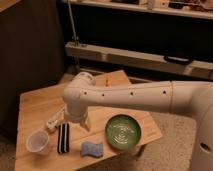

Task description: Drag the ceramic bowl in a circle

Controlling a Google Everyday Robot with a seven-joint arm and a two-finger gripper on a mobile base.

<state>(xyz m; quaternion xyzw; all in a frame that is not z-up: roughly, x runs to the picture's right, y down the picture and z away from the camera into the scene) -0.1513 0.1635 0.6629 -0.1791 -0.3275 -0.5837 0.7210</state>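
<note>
The hand [82, 121], its opening impossible to tell, hangs above the tabletop [35, 106], with the bowl [123, 131] nearby at roughly 3 o'clock, untouched.

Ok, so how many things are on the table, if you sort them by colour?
Green: 1, the bowl
Blue: 1, the sponge
See-through: 1, the cup
Black and white stripes: 1, a flat block
White: 1, a small thing I cannot name
Orange: 1, a small thing at the back
Total: 6
The gripper hangs over the table between the flat block and the bowl, not touching the bowl.
</note>
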